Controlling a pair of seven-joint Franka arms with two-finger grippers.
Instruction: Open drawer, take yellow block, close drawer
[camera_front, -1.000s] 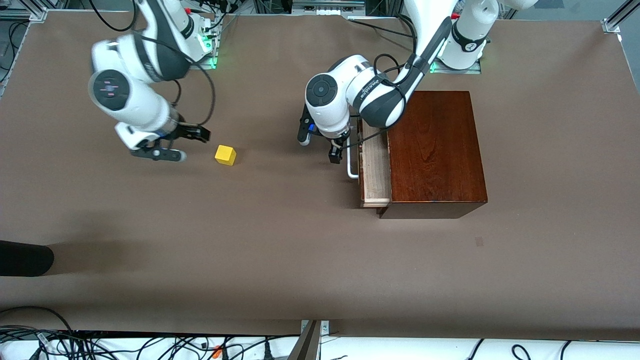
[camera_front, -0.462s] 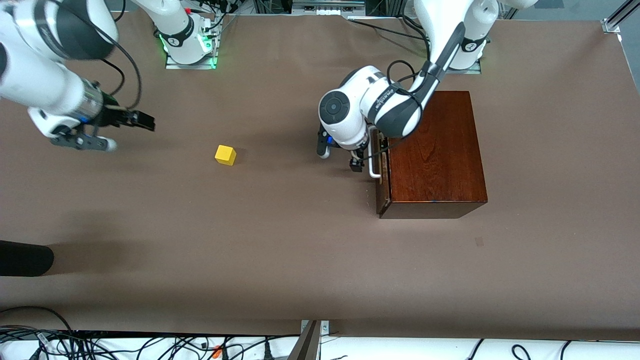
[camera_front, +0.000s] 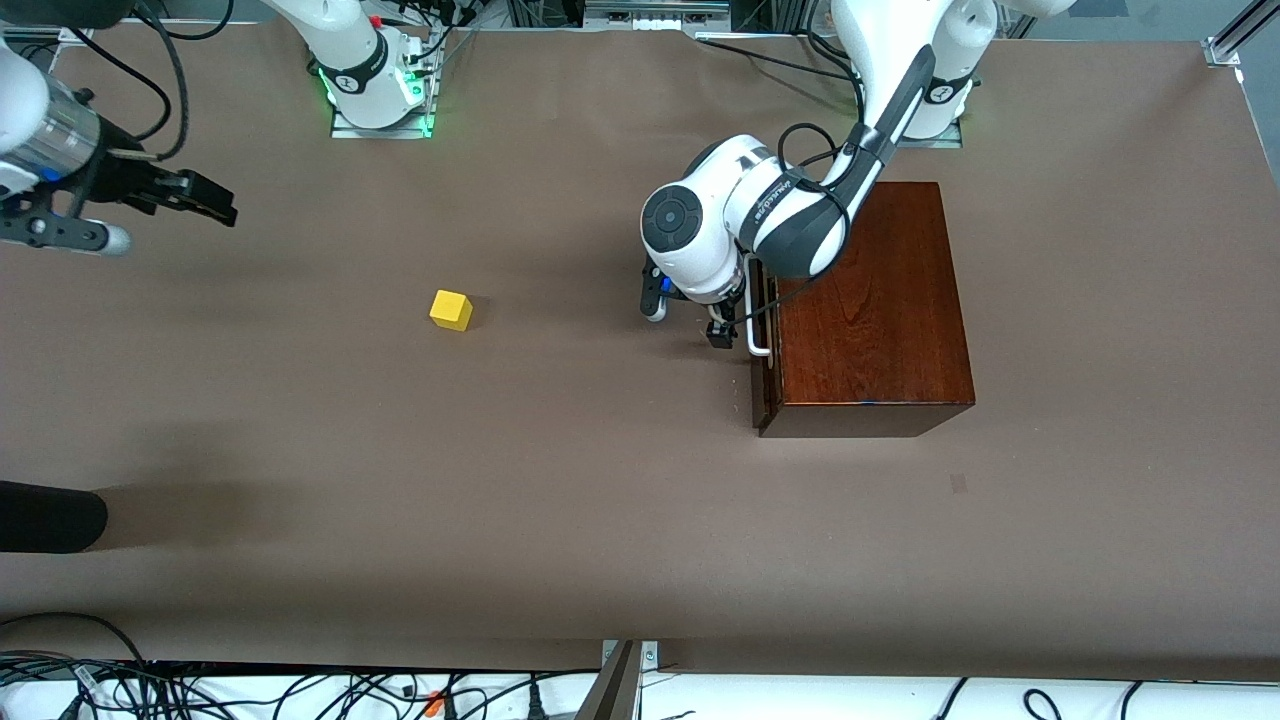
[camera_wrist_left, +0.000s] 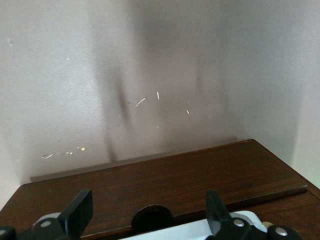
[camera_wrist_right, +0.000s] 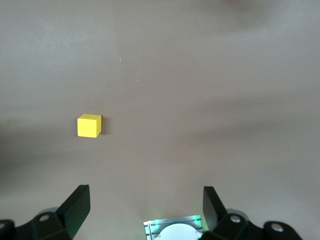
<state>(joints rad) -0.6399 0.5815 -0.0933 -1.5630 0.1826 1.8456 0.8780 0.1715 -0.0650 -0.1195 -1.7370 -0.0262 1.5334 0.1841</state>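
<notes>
The small bright-yellow cube (camera_front: 451, 310) sits on the bare brown desk (camera_front: 560, 500), well apart from the dark reddish-brown wooden box (camera_front: 865, 305). The box's drawer (camera_front: 760, 345) looks shut. The left gripper (camera_front: 728, 330), jaws wide, straddles the white bar handle (camera_front: 759, 322). The right gripper (camera_front: 150, 210) hangs wide over the desk's end. Risk: a sideways withdrawal snags the handle and reopens the drawer.

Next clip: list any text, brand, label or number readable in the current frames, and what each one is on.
Left arm: dark lettering along the forearm by the wooden box, too small to read.
Bases of both arms: a small dark mark on each collar, not readable.
Yellow block, drawer front, table: no text.
Wrist views: none.
</notes>
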